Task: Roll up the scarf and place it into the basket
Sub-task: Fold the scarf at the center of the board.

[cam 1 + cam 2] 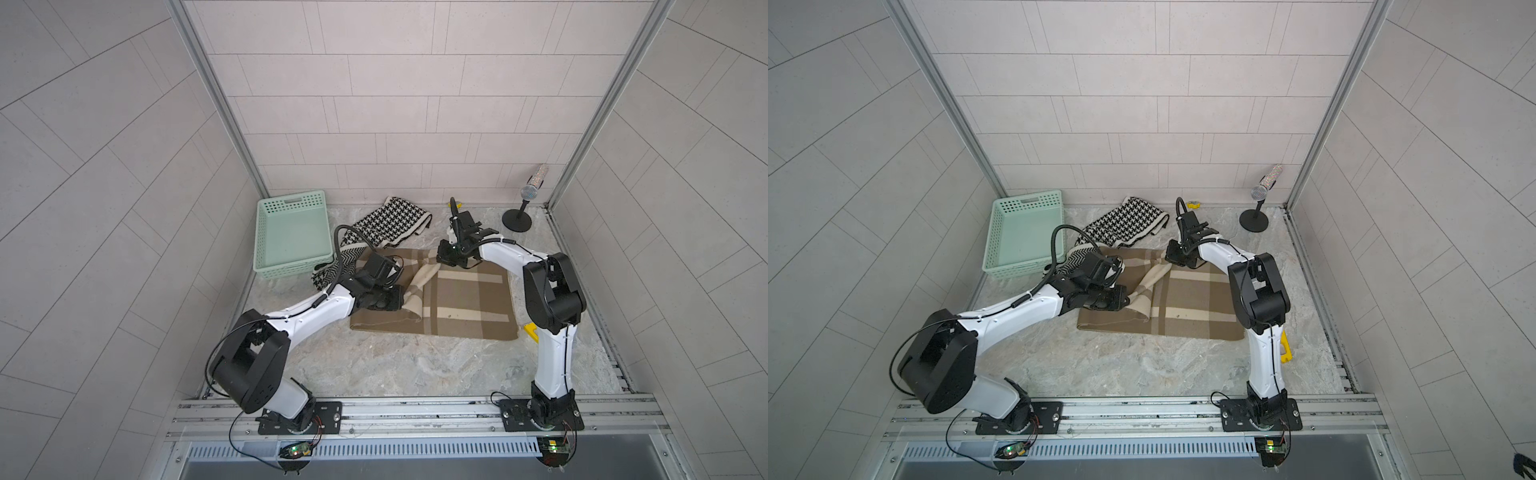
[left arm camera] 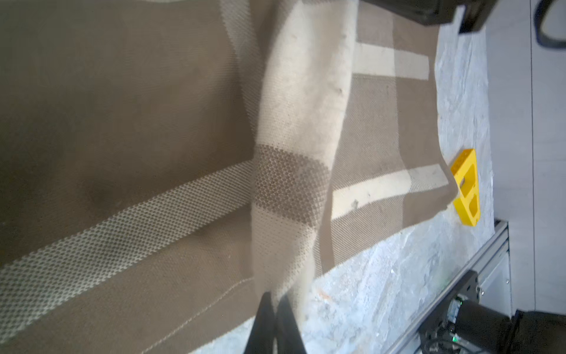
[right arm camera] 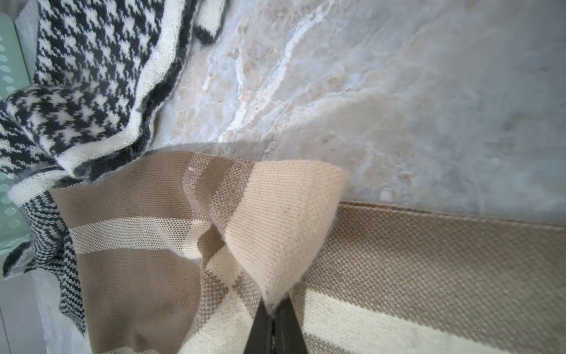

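Marble tabletop (image 1: 415, 365) carries basket (image 1: 291, 268), plaid scarf (image 1: 469, 307), houndstooth scarf (image 1: 395, 220)

A black-and-white houndstooth scarf (image 1: 392, 222) lies crumpled on the marbled grey bench (image 1: 415, 365) close to the back wall; in the right wrist view its cream-and-black border (image 3: 147, 101) runs in loose folds. In the back right corner a microphone (image 1: 530, 189) with a silver mesh head and a glittering handle tilts up from a round black stand (image 1: 516, 219). A small yellow piece (image 1: 1193, 204) sits at the foot of the back wall. A larger yellow plastic part (image 2: 467, 187) with cut-out openings lies flat near the bench's right edge. Pale tiled walls (image 1: 374, 104) enclose three sides, and an aluminium rail (image 1: 415, 409) runs along the front.
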Tool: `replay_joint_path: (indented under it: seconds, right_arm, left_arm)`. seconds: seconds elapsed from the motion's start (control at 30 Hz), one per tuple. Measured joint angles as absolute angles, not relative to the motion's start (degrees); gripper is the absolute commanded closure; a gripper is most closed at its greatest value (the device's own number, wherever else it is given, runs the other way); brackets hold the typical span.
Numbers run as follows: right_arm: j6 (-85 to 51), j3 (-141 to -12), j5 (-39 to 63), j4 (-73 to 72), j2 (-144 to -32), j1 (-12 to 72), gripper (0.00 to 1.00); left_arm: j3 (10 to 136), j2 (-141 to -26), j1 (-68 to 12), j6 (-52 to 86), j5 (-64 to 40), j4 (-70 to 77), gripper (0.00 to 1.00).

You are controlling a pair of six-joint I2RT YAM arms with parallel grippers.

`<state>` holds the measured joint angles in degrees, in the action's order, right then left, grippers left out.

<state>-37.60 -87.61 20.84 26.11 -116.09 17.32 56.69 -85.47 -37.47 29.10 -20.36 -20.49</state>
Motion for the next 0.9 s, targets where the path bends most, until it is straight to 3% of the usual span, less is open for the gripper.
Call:
replay_joint_path:
  seconds: [0.4, 0.9]
  right_arm:
    - [-27.18, -94.21, 17.65, 39.35, -106.61, 13.32, 1.00]
    - [-18.22, -92.49, 15.99, 48.16, -100.16, 4.82, 1.00]
  left_arm:
    - [75.24, -85.27, -49.95, 24.16, -18.24, -32.16, 1.00]
    - [88.86, -96.23, -57.84, 23.27, -16.69, -35.51, 1.00]
